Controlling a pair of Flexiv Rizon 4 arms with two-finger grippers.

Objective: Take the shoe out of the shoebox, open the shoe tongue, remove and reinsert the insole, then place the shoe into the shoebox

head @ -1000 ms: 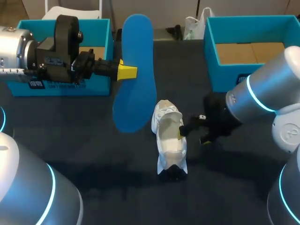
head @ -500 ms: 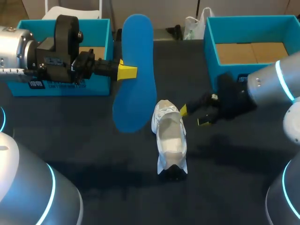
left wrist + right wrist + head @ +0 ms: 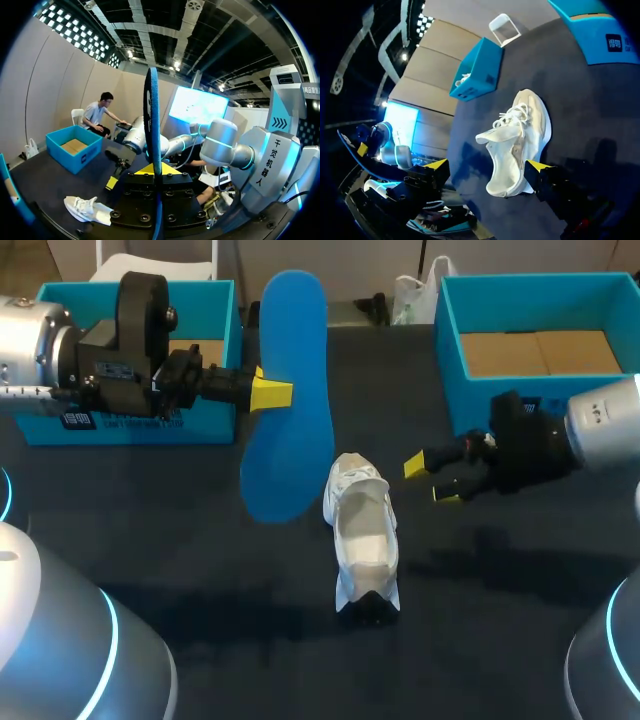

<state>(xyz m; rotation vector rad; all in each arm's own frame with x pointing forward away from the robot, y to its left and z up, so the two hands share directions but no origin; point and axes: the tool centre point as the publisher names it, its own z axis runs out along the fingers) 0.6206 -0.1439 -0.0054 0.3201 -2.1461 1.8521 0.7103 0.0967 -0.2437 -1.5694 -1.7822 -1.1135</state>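
Observation:
My left gripper (image 3: pixel 270 392) is shut on a blue insole (image 3: pixel 290 400), holding it upright on its edge above the table's left middle. In the left wrist view the insole (image 3: pixel 152 115) stands edge-on between the yellow tips (image 3: pixel 155 170). A white shoe (image 3: pixel 362 535) lies on the dark table with its tongue pulled open, and also shows in the wrist views (image 3: pixel 87 209) (image 3: pixel 520 140). To the shoe's right my right gripper (image 3: pixel 430 480) hangs open and holds nothing. In its own view the shoe lies ahead of the spread fingers of the right gripper (image 3: pixel 487 166), not touching them.
A teal shoebox (image 3: pixel 225 390) stands at the back left behind my left arm. A second teal shoebox (image 3: pixel 455 360) with a bare cardboard floor stands at the back right, just behind my right arm. The table is dark cloth.
My right gripper has drawn back from the shoe's side to the right, towards the right shoebox, staying open. The left arm and the insole have kept still.

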